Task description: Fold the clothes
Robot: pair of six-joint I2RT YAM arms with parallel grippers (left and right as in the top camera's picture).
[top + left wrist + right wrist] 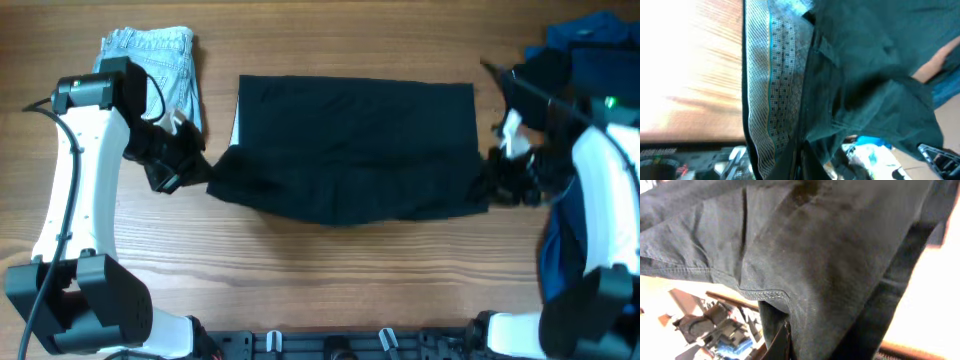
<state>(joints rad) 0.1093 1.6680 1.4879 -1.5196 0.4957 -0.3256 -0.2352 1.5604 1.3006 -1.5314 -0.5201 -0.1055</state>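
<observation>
Mid-task view of the folding. The black garment [355,140] is lying spread across the middle of the bench [330,285] as a wide rectangle, its far edge straight and its near edge sagging unevenly. The left fingers [197,168] are clenching its near-left corner, which is bunching toward them, and the right fingers [497,182] are clenching its right edge. In both wrist views dark cloth is draping close over the lens, and the left one is showing the pale patterned lining [775,75] turned outward. The denim shorts [160,60] are sitting at the far left, well apart from the garment and apparently already folded into a compact stack. A heap of clothes [590,45], dark blue and black, is waiting unsorted at the far right. Judged from this layout, one piece is looking finished and the black garment is only partway through, with at least one fold lying ahead. The far-right heap is making up most of the remaining work.
</observation>
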